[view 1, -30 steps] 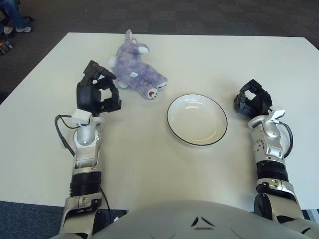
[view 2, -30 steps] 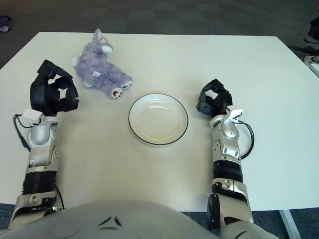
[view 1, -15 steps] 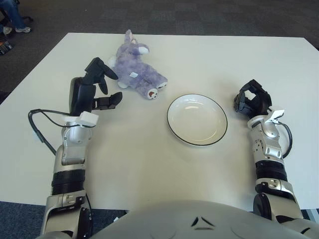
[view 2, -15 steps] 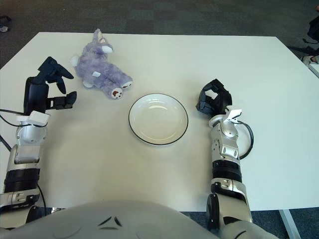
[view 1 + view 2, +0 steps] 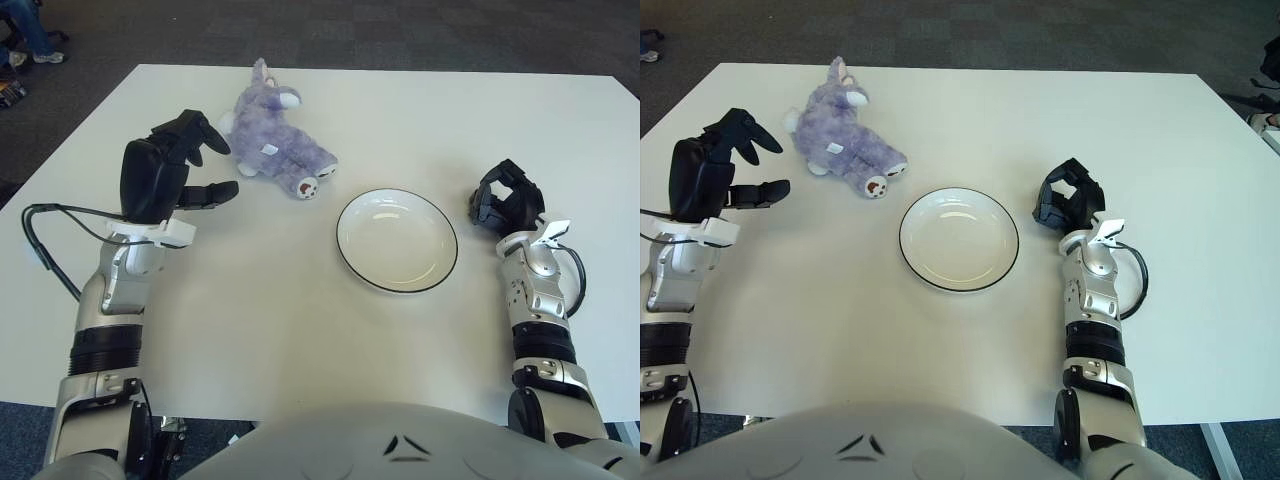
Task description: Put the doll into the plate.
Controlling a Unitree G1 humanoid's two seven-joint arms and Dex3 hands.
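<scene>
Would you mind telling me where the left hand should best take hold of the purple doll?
Probably around the plump body of the doll, coming from its left, where the open left hand hovers. The doll lies on its side, feet toward the plate, leaving the torso broad and exposed.

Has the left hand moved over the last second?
Yes. The left hand has swung out to the robot's left, away from the plate, and opened; it now shows left of the doll, not touching it.

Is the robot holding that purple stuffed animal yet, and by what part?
No. The left hand is open beside the doll; the right hand is curled, empty, right of the plate.
</scene>
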